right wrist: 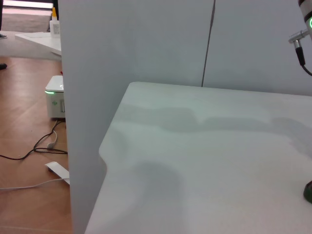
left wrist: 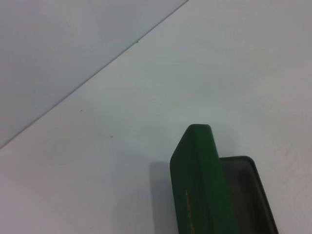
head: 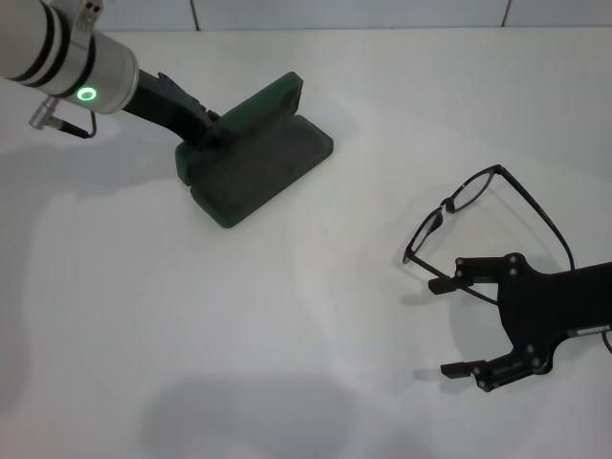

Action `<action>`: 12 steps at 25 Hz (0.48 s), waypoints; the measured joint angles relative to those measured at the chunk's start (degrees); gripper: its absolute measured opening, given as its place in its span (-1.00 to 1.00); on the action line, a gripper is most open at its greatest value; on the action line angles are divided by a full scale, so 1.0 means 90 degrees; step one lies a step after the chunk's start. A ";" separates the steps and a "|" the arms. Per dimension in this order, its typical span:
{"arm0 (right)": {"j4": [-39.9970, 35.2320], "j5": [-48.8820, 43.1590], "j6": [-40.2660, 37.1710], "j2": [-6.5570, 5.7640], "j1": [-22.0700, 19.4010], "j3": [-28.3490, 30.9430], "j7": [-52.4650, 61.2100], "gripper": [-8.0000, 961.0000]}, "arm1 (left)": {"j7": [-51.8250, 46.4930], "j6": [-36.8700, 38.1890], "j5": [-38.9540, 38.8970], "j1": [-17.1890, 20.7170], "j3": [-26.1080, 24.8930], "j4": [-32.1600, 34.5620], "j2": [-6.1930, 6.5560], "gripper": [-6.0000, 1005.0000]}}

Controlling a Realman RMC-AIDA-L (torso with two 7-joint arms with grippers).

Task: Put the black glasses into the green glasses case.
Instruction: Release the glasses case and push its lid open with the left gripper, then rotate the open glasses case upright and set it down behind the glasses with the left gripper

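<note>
Head view: the right gripper (head: 448,328) stood with jaws spread, the black glasses (head: 478,215) just beyond its upper finger. The left gripper (head: 203,129) met the open green glasses case (head: 253,153); its jaws were apparently hidden. Left wrist view: the case's lid stood raised.

The green glasses case (head: 253,158) lies open, its dark green lid raised at the far side and its grey-lined tray flat, with the left end effector (head: 206,134) at its lid-side end. The black glasses (head: 478,215), thin-framed with clear lenses and temple arms unfolded, rest just beyond the right end effector (head: 448,327), whose fingers are spread apart, the frame's front just beside the upper fingertip.
</note>
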 joint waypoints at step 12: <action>0.0005 0.0000 0.0016 -0.0010 -0.0020 0.0011 0.0006 0.81 | 0.0056 0.0046 -0.0063 0.0042 0.0022 0.0162 -0.0009 -0.59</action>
